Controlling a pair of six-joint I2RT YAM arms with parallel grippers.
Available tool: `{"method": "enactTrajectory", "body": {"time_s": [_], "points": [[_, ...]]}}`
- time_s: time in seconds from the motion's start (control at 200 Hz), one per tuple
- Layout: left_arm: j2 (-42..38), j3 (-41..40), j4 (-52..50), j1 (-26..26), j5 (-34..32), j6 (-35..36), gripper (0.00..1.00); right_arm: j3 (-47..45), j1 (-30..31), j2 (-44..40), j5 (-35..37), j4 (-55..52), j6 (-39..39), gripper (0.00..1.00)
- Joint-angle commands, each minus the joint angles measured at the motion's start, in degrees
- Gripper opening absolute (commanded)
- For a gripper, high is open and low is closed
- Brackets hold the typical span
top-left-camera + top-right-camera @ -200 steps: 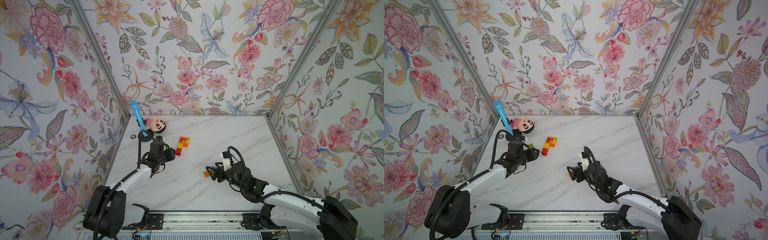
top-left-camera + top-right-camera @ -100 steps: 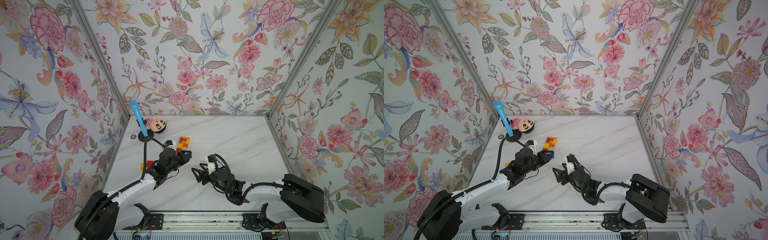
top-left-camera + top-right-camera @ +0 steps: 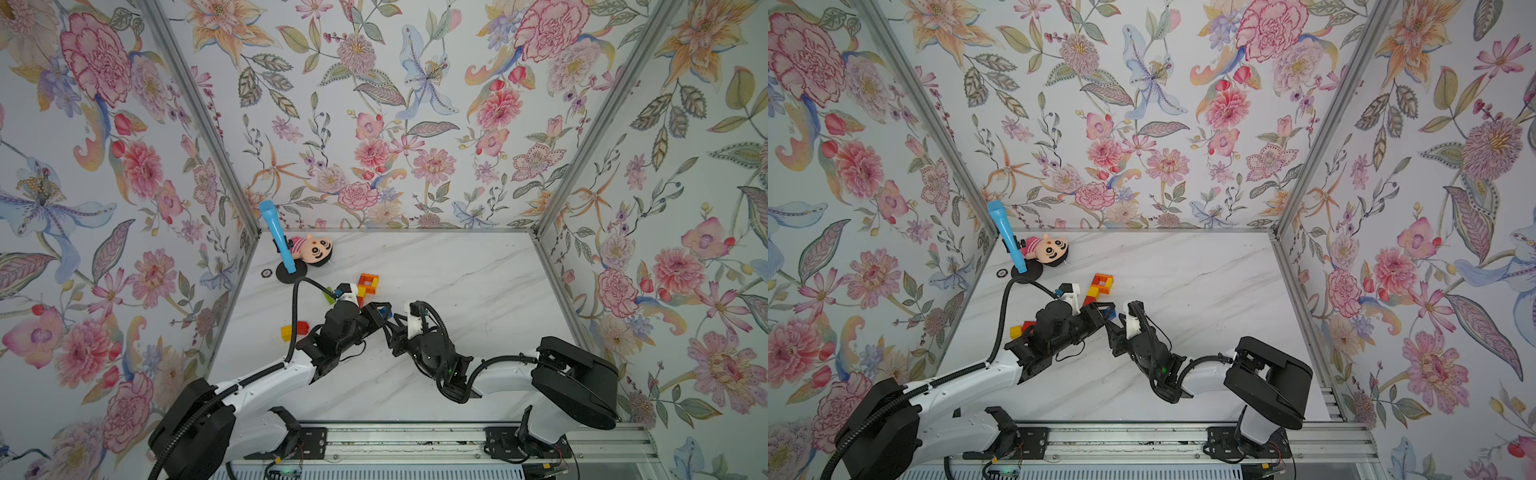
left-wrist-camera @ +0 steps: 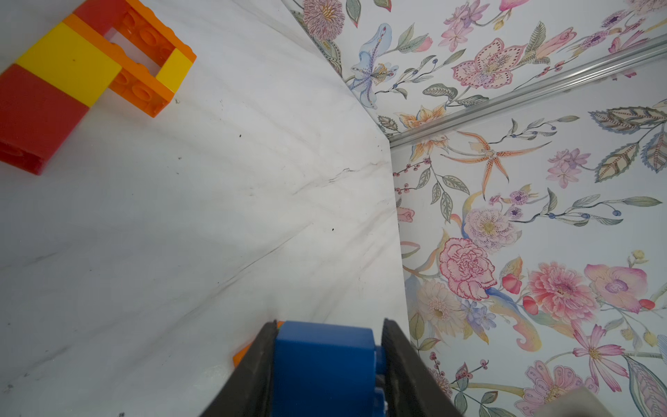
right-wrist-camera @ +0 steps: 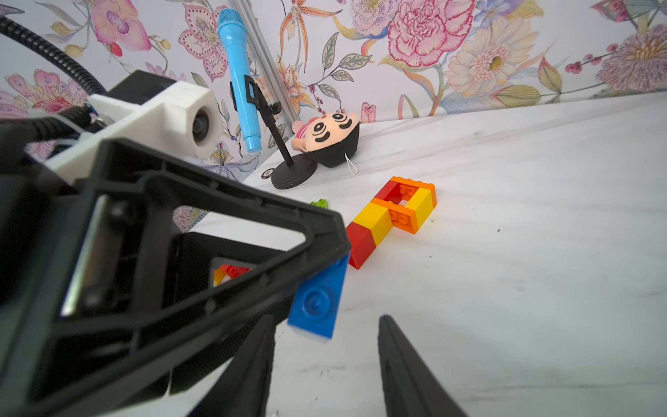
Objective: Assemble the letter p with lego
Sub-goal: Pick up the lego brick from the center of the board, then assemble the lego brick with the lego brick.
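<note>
Nearby: doll [image 3: 313, 251] | microphone [image 3: 274, 232] | left claw [image 4: 328, 325] gripping blue brick [image 5: 317, 296] fronts right claw [image 5: 326, 325]

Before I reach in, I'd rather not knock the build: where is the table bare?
Bare: the wide stretch of table between the P build and the right wall. Crowded: the back left corner with microphone stand and doll, the loose bricks, and mid-table where left arm meets right arm.

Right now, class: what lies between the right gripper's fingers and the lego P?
The blue brick held by the left gripper, then bare marble table before the lego P; the right wrist view shows it.
</note>
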Motion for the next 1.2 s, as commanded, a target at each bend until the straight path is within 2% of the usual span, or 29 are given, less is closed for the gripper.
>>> {"method": "enactTrajectory", "body": {"time_s": [0.0,0.16,0.27,0.37,0.51,0.611,0.711,0.771,0.841,0.916,1.061,1.196], "points": [[-1.19,-1.19,0.50,-0.94,-1.86,-1.57,0.29,2.65,0.50,1.63,2.94,2.40,-2.79,0.46],[-1.01,-0.94,0.30,-1.50,-2.58,-1.83,0.29,4.35,-0.17,3.31,3.45,1.38,-3.41,0.30],[-1.01,-1.11,0.30,-1.81,-3.33,-2.13,0.29,4.91,-0.63,3.86,3.27,1.07,-2.63,0.25],[-0.60,-1.58,1.62,-2.47,-3.74,-2.89,0.29,5.98,-1.01,4.17,2.27,0.06,-1.36,0.15],[-0.40,-1.84,2.21,-3.02,-4.92,-2.89,0.35,7.02,-0.93,3.71,1.55,-2.61,0.34,0.00],[-0.57,-1.92,2.38,-3.02,-5.45,-2.27,0.42,6.69,-0.80,2.93,0.70,-4.07,1.53,0.00],[-1.40,-1.46,0.77,-2.81,-6.39,-0.21,0.54,5.41,-0.67,1.02,-0.06,-5.49,1.79,0.00],[-2.60,-1.45,-0.49,-2.66,-7.22,1.62,0.67,4.85,-0.71,-0.75,0.13,-8.06,1.00,0.00],[-4.64,-1.47,-3.60,-2.28,-9.41,3.08,0.88,3.87,-1.06,-3.11,-0.10,-11.67,0.39,0.00],[-6.88,-2.42,-4.81,-1.54,-10.50,4.82,0.99,2.37,-1.51,-6.27,-1.36,-14.69,-0.63,0.00],[-10.01,-5.59,-3.90,1.57,-10.22,6.18,0.99,0.10,-1.59,-11.82,-2.60,-21.97,-3.44,0.00],[-12.02,-6.52,-7.05,4.43,-10.44,9.03,0.99,-2.73,-1.70,-16.50,-4.51,-28.20,-5.85,0.00]]}}
